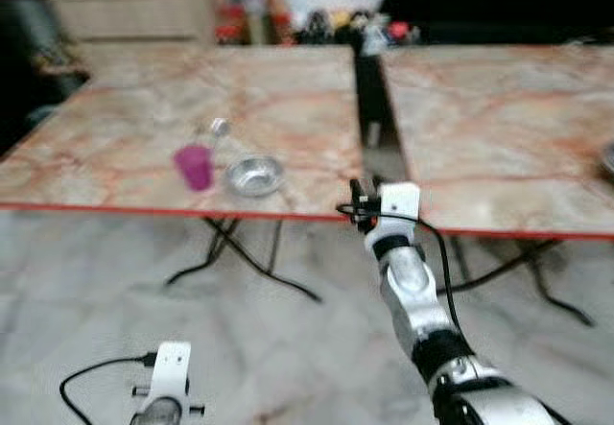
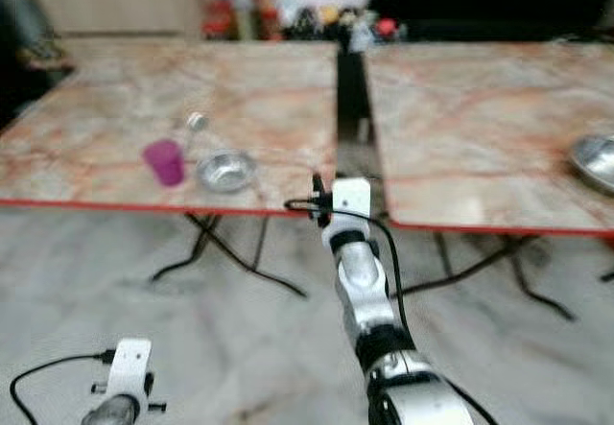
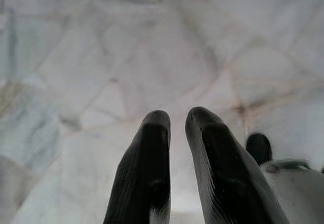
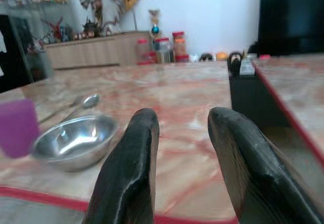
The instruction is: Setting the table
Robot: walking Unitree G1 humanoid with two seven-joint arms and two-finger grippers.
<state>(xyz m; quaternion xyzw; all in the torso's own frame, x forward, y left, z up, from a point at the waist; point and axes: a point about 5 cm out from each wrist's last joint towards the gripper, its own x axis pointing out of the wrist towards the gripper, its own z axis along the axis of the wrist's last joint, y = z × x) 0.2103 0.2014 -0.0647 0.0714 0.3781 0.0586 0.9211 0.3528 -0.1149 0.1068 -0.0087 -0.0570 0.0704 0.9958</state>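
- Right gripper [image 4: 182,133]: raised to the near edge of the left table [image 1: 115,171], fingers spread apart with nothing between them. It is short of the red rim, off to the right of the bowl.
- Left gripper [image 3: 177,128]: hangs low over the pale stone floor [image 3: 101,57], idle, fingers a narrow gap apart, nothing held.
- Steel bowl [image 1: 255,175]: upright on the left table near the front edge. Purple cup [image 1: 195,167] is just beside it on the left; a spoon [image 4: 83,102] lies just behind the bowl, handle pointing toward the front.
- Second steel dish [image 2: 597,161] sits on the right table [image 2: 480,137], well apart from the bowl.
- Step, as I judge it: approach, with a reach toward the bowl group not yet started.
- Next move likely calls for carrying the right gripper left and forward over the rim to the bowl, keeping clear of the cup.
- Writing: none readable; the jars on the counter behind the bowl are too blurred.
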